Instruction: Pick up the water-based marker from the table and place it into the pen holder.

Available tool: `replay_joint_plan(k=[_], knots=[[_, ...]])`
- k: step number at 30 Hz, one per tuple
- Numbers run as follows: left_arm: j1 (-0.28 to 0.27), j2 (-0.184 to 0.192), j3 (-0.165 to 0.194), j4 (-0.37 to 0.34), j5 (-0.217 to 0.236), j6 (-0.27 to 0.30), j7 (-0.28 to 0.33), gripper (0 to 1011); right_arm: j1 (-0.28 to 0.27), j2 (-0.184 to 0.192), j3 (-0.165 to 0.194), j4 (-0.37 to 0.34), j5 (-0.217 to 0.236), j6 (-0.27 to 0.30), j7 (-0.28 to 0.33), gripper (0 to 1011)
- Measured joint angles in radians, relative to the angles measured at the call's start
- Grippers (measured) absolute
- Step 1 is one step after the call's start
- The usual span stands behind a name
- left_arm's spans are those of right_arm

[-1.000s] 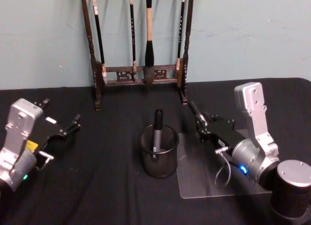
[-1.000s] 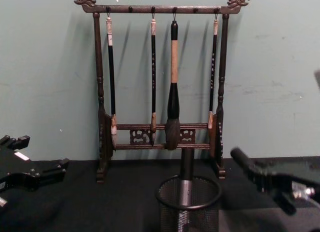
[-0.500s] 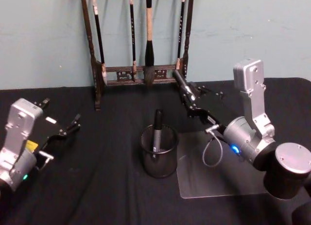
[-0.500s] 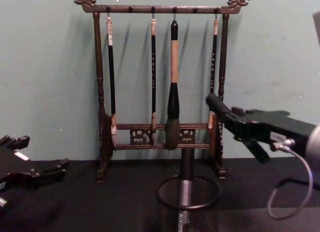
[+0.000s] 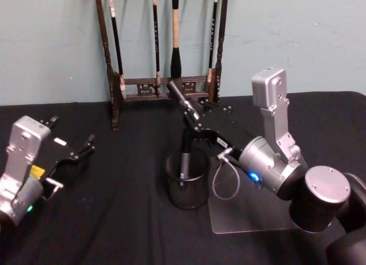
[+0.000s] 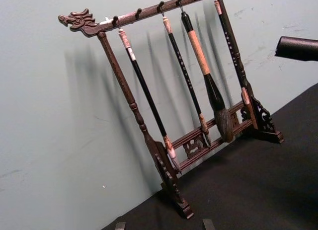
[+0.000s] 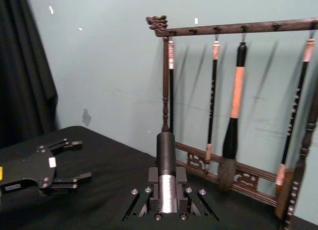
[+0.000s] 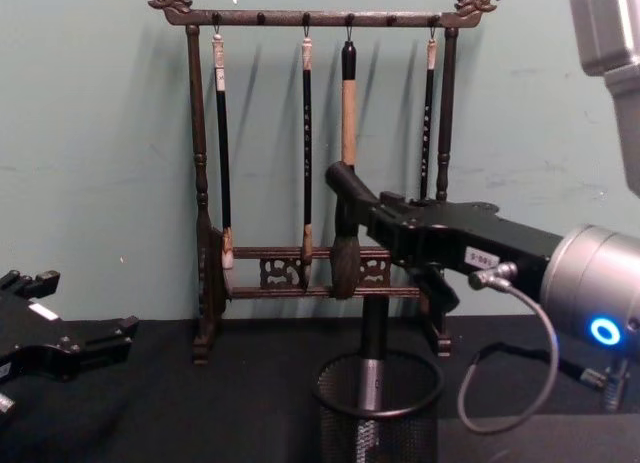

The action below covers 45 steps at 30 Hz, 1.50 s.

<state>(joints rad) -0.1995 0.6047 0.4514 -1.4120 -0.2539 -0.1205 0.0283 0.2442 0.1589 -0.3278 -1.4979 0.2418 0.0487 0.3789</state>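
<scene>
My right gripper (image 5: 193,114) is shut on a water-based marker (image 5: 177,92) with a black cap and silver barrel. It hangs just above and behind the black mesh pen holder (image 5: 186,188), with the cap pointing up toward the rack. In the right wrist view the marker (image 7: 166,155) sits clamped between the fingers. From the chest, the marker (image 8: 347,180) juts out of the right gripper (image 8: 395,221) above the pen holder (image 8: 378,423). Another marker (image 5: 185,153) stands inside the holder. My left gripper (image 5: 71,133) rests open at the left, apart from everything.
A tall dark wooden brush rack (image 5: 114,99) with several hanging brushes stands against the wall right behind the holder. A clear plastic sheet (image 5: 251,213) lies on the black cloth to the holder's right.
My right gripper has swung left and upward with the marker, from over the clear sheet to above the pen holder. The left arm has not moved.
</scene>
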Motion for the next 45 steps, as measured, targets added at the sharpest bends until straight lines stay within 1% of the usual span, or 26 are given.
replay_joint_plan(k=[3,6,7,9,11,15,18,22,23,24,31,38,45], knots=[[0.000,0.000,0.000,0.000,0.000,0.000,0.000,1001,0.007,0.001,-0.014,0.012,0.010,-0.008,0.005,209],[0.000,0.000,0.000,0.000,0.000,0.000,0.000,1001,0.011,0.002,-0.021,0.019,0.015,-0.011,0.005,209],[0.000,0.000,0.000,0.000,0.000,0.000,0.000,1001,0.016,0.006,-0.031,0.026,0.024,-0.013,0.005,209],[0.000,0.000,0.000,0.000,0.000,0.000,0.000,1001,0.017,0.007,-0.032,0.027,0.026,-0.014,0.005,209],[0.000,0.000,0.000,0.000,0.000,0.000,0.000,1001,0.021,0.013,-0.043,0.032,0.038,-0.016,0.004,209],[0.000,0.000,0.000,0.000,0.000,0.000,0.000,1001,0.023,0.020,-0.054,0.034,0.053,-0.019,0.005,209],[0.000,0.000,0.000,0.000,0.000,0.000,0.000,1001,0.023,0.022,-0.058,0.034,0.058,-0.020,0.008,209],[0.000,0.000,0.000,0.000,0.000,0.000,0.000,1001,0.021,0.039,-0.076,0.030,0.084,-0.022,0.016,209],[0.000,0.000,0.000,0.000,0.000,0.000,0.000,1001,0.021,0.039,-0.076,0.030,0.084,-0.022,0.016,209],[0.000,0.000,0.000,0.000,0.000,0.000,0.000,1001,0.022,0.048,-0.084,0.027,0.093,-0.022,0.018,209],[0.000,0.000,0.000,0.000,0.000,0.000,0.000,1001,0.023,0.061,-0.096,0.021,0.105,-0.022,0.021,209],[0.000,0.000,0.000,0.000,0.000,0.000,0.000,1001,0.021,0.081,-0.111,0.007,0.126,-0.015,0.025,209],[0.000,0.000,0.000,0.000,0.000,0.000,0.000,1001,0.020,0.091,-0.121,0.005,0.131,-0.010,0.025,209]])
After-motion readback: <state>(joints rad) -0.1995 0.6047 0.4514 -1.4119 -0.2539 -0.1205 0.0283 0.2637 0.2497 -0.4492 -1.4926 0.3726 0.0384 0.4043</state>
